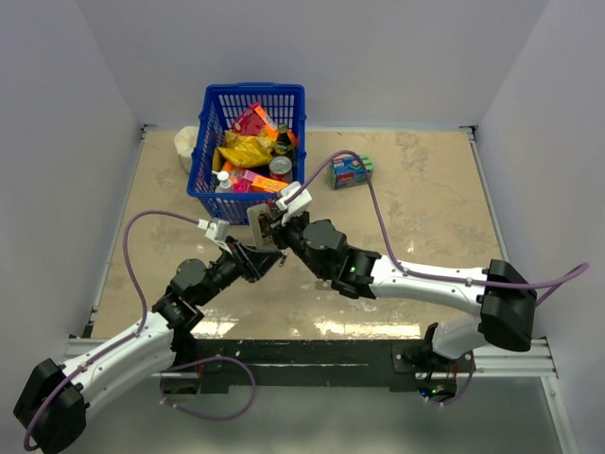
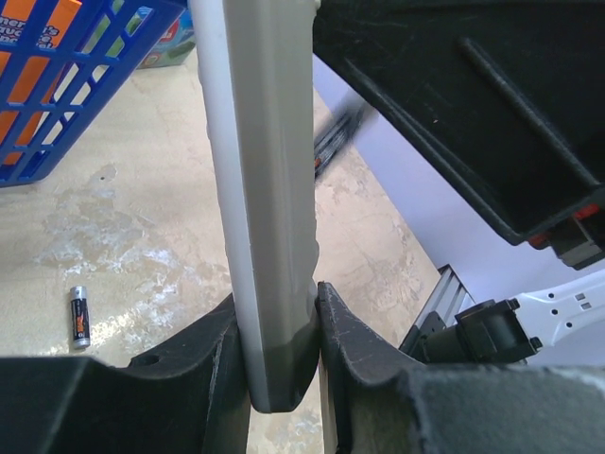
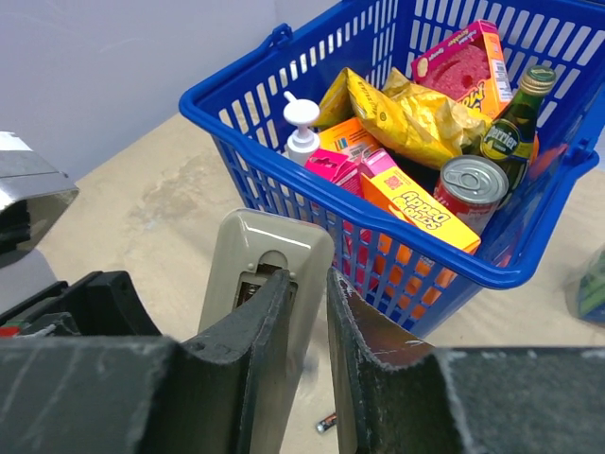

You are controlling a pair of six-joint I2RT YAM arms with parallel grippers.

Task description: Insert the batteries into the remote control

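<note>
My left gripper (image 2: 274,305) is shut on the lower end of the grey remote control (image 2: 265,189) and holds it upright above the table. The remote's top end (image 3: 248,253) shows an open battery slot. My right gripper (image 3: 310,284) hovers right over that end, jaws a narrow gap apart with nothing between them. One dark battery (image 2: 79,317) lies on the table to the left. A second battery (image 2: 336,142) shows blurred beside the remote, just under the right gripper; whether it touches anything I cannot tell. From above, both grippers meet at the remote (image 1: 258,220).
A blue basket (image 1: 203,142) full of groceries stands right behind the grippers. A blue-green box (image 1: 351,171) lies to its right, and something white (image 1: 186,147) sits at its left. A battery (image 3: 326,423) is visible on the table below the right gripper.
</note>
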